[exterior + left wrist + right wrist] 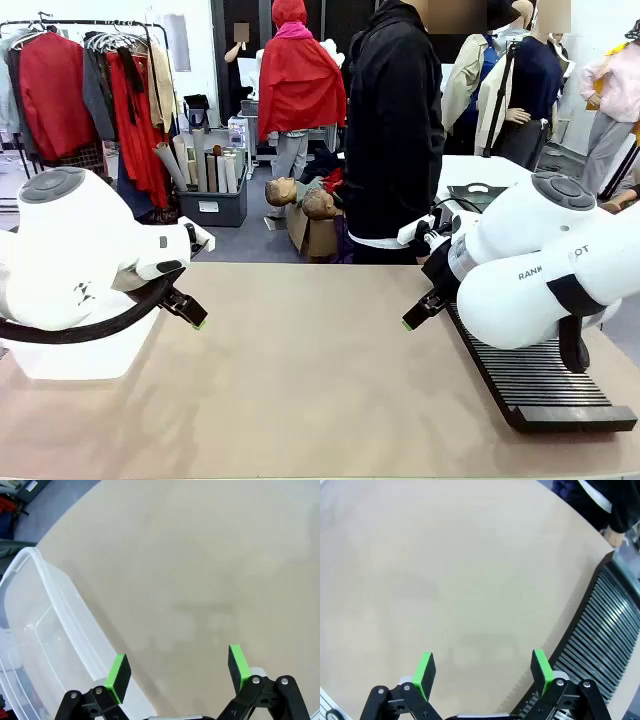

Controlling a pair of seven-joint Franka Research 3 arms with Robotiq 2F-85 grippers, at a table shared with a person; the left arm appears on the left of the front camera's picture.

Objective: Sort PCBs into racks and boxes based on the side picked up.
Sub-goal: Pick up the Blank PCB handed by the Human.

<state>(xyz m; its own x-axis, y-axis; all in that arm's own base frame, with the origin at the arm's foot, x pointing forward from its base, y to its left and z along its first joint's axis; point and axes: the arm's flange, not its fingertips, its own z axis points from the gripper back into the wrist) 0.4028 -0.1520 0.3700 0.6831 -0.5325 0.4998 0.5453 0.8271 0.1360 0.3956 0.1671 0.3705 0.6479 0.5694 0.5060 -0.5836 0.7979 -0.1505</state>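
Fingers on both of the 2 white arms stand wide apart, gripping nothing.

Front view: the left fingers (pixel 198 318) point down and toward the middle of the tan desk (pixel 320 400), poised above its surface at picture left. Just beside them, partly behind the left arm, sits the translucent tub (pixel 75 355) on the desk's left part. Across the middle, the right fingers (pixel 412 318) mirror that pose, angled down and inward. Behind and below them, the long black rack (pixel 545 390) runs along the desk's right side, its narrow slots lying parallel and its raised lip at the near end. A person (pixel 395 130) in a black top stands at the far edge of the desk, between the 2 arms.

Left wrist view: 2 green pads (pixel 118 676) rise from the bottom edge with a broad gap of bare desk (pixel 210 555) between them. The tub (pixel 45 630) lies along the picture's left side. Its clear rim passes close by the left-hand pad, and its rounded corner points toward the top left.

Right wrist view: the 2 green pads (pixel 425 674) are again set far apart over the bare desk (pixel 445 555). The rack (pixel 602 625) slants down the picture's right side, its edge passing close to the right-hand pad and its slots fanning off toward the corner. The person's black clothing (pixel 615 500) shows at the top right, beyond the rack's far end.
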